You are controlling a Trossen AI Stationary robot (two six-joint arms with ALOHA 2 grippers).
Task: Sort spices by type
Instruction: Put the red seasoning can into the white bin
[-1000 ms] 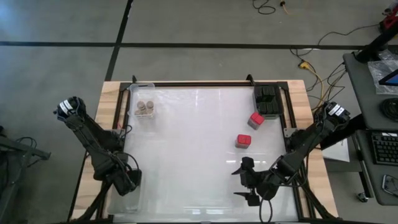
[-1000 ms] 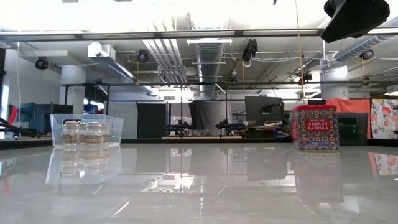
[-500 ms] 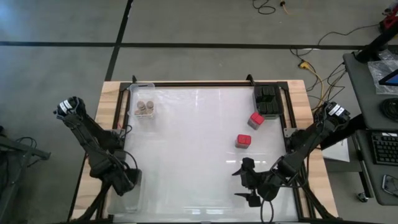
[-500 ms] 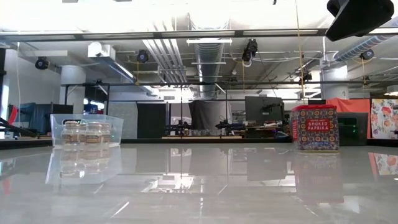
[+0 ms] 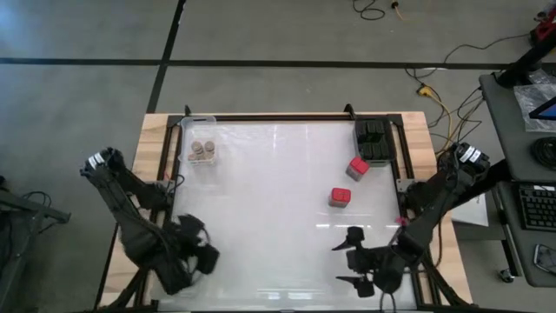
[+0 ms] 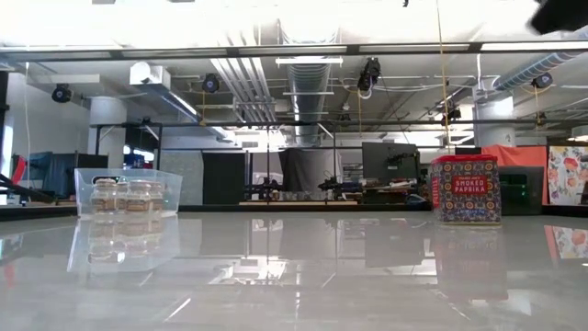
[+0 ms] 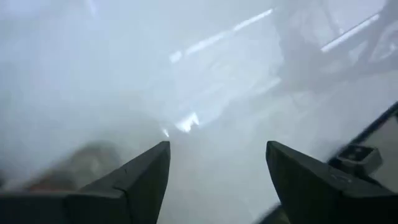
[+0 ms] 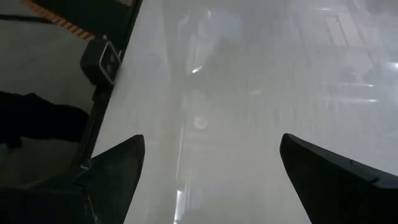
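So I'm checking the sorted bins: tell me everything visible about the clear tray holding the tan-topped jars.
The clear plastic rectangular tray sits at the white table's far left corner, upright and open-topped, with see-through walls. Inside stand small round tan-topped glass jars, upright and close together; the high view shows four tops, the low view shows labels. Neither end effector is near it.

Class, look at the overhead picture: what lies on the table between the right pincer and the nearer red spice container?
Nothing: in the high view only bare white tabletop separates the open right pincer from the nearer red container.
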